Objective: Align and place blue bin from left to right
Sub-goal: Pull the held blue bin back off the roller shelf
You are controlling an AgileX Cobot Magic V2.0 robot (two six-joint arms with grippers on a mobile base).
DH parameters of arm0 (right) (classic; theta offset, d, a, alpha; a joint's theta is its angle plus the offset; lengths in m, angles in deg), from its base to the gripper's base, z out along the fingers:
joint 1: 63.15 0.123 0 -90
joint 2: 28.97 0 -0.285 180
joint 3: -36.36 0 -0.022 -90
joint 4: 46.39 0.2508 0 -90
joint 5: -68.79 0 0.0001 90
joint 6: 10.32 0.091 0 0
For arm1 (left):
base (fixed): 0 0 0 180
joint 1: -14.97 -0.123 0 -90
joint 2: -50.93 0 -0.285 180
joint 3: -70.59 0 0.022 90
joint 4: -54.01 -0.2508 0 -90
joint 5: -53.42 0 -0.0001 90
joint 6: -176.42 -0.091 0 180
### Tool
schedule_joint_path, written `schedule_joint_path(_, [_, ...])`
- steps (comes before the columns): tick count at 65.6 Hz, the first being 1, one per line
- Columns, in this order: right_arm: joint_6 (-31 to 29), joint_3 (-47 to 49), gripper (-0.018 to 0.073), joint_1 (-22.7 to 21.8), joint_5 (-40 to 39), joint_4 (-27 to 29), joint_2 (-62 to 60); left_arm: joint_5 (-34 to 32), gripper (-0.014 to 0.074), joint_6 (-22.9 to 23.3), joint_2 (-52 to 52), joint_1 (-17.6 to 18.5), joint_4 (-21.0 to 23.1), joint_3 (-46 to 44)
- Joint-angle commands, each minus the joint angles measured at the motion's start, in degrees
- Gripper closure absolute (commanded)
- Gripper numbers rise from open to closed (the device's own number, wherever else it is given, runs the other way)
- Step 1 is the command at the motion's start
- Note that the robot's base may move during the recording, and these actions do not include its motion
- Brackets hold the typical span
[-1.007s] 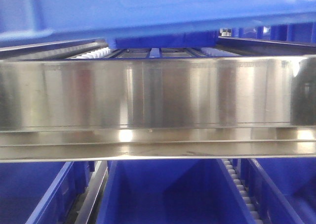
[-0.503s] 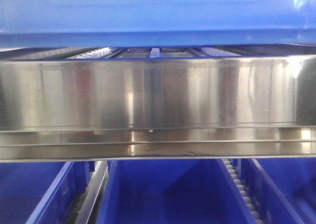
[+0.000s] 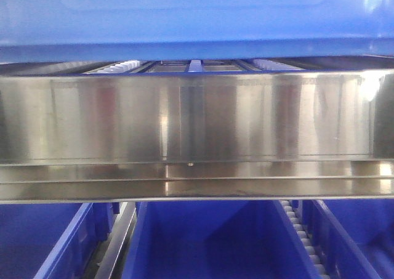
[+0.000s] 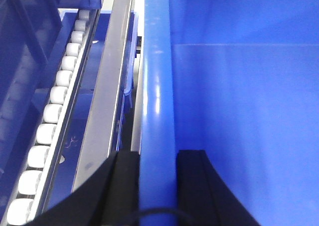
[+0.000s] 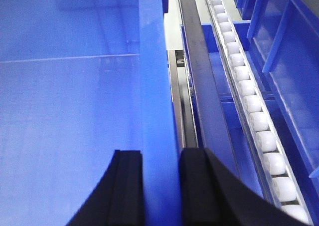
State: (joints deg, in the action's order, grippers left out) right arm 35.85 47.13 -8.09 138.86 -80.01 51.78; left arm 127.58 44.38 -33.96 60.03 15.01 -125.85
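The blue bin [image 3: 197, 14], tilted a second ago, now hangs level just above the steel shelf rail [image 3: 197, 119], the left gripper [image 4: 156, 158] and right gripper [image 5: 160, 156] each clamped on a side rim, so it looks squared for placing

Bright light, glare streaks on steel rail [image 3: 184, 119], blue bin [image 3: 184, 14] soft-focus w/ hotspot top-rt.

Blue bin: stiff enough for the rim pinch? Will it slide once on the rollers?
Probably stiff: the rim of the blue bin runs straight through the left gripper and right gripper, no visible bowing. Likely light; its inside looks empty. Glossy plastic may slip in a pinch, and on the white rollers it would probably coast.
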Motion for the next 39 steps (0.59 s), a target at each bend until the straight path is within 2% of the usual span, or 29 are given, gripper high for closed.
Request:
schedule_joint_path(1, [0.4, 0.5, 0.0629, 0.6, -6.3, -2.3, -0.9, -4.9, 0.0707, 0.4, 0.8, 1.0, -1.2, -0.7])
schedule_joint_path(39, [0.4, 0.5, 0.0629, 0.6, -9.3, -2.3, -0.9, -5.0, 0.0707, 0.4, 0.8, 1.0, -1.6, -0.7])
